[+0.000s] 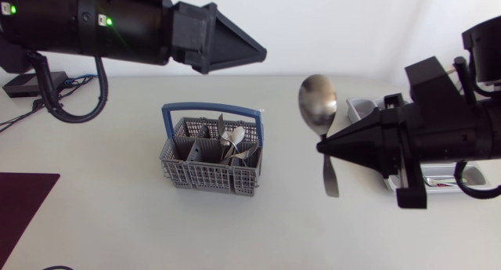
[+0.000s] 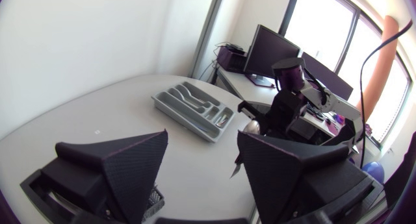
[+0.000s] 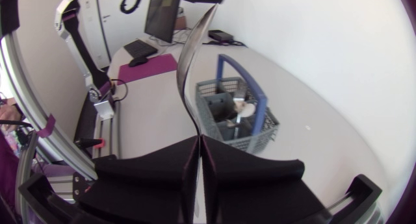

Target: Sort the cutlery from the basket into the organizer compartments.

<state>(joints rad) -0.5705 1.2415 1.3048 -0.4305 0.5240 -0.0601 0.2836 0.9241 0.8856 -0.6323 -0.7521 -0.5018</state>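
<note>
A large silver spoon (image 1: 317, 104) is held up above the table, right of the basket, bowl away from me and handle hanging toward me. My right gripper (image 1: 322, 148) is shut on its stem; in the right wrist view the fingers meet on the spoon (image 3: 191, 62). The grey basket (image 1: 210, 156) with a blue handle holds several pieces of cutlery. Beyond the spoon, it appears as the basket (image 3: 238, 113) in the right wrist view. The grey organizer (image 2: 194, 110) lies under my right arm, mostly hidden in the head view. My left gripper (image 2: 201, 139) stands open and empty, high above the basket's far side.
A dark purple mat (image 1: 19, 203) lies at the table's near left corner. A black box with cables (image 1: 27, 86) sits at the far left. Bare tabletop lies between the basket and the organizer (image 1: 362, 107).
</note>
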